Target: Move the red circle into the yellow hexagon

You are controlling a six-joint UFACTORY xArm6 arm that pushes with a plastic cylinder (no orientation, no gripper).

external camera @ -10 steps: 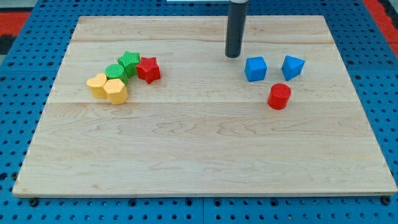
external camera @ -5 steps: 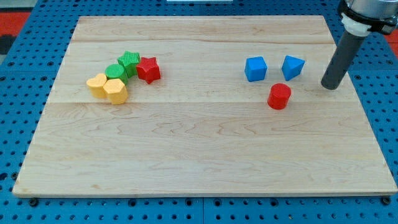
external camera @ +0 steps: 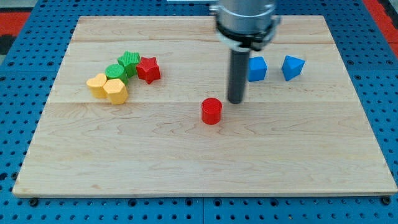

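Blue pegboard surrounds a pale wooden board (external camera: 199,155), and on this board all the blocks lie flat, free to slide.

At the view's left a small cluster sits together: the yellow hexagon (external camera: 115,91) in front, a second yellow block (external camera: 97,84) touching it on its left, a green block (external camera: 114,71) and a green star (external camera: 129,61) behind, and a red star (external camera: 148,69) at the cluster's right end. I judge that this crowding matters, because the hexagon's right side is open toward the board's middle, so a block coming from the right can reach it without first hitting the others.

At the view's right, two blue blocks stand near each other but apart: a blue cube (external camera: 257,68), partly behind the rod, and another blue block (external camera: 293,67) of angular shape.

The red circle (external camera: 211,111) stands alone near the middle of the board, well apart from the hexagon and to its right, a little lower in the view.

My tip (external camera: 236,101) rests on the board just beside the red circle, on its upper right side. Whether it touches the block I cannot tell; a narrow gap seems possible. The rod has no jaws, so it holds nothing and can only push. This position seems sensible to me: the tip is on the side away from the hexagon, so a push leftward would carry the circle toward it.
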